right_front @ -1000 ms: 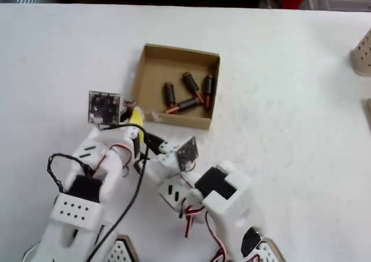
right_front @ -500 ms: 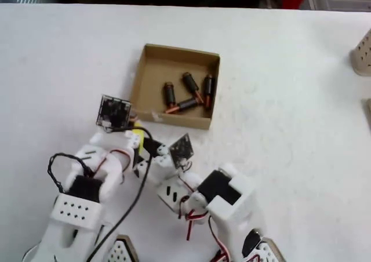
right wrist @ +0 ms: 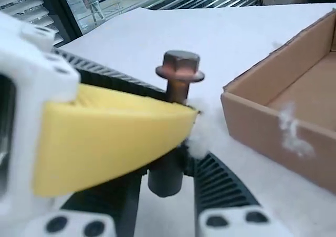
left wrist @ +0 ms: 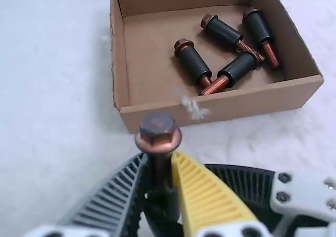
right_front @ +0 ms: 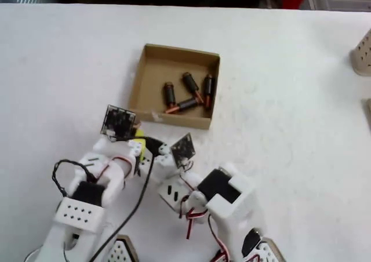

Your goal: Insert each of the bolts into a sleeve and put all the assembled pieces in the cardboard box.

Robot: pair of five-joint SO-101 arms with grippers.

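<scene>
The cardboard box [right_front: 179,120] sits on the white table with several assembled bolt-and-sleeve pieces [right_front: 188,94] inside. Just in front of it the two grippers meet. My left gripper [left wrist: 157,161], with one grey and one yellow finger, is shut on a copper bolt [left wrist: 158,135] held upright by its shaft. In the right wrist view that bolt [right wrist: 180,72] runs down into a black sleeve [right wrist: 165,176], and my right gripper [right wrist: 167,169] is shut on the sleeve beneath the left gripper's yellow finger [right wrist: 105,137]. From above, the left gripper [right_front: 139,139] and right gripper [right_front: 152,149] touch.
The box's near wall [left wrist: 220,106] lies a short way beyond the bolt. A beige perforated object [right_front: 362,56] stands at the table's right edge. A black cable [right_front: 139,186] runs between the two arms. Open table lies left and right of the box.
The left arm has swung right and toward the right arm, bringing the bolt down over the sleeve. The right arm stayed almost where it was.
</scene>
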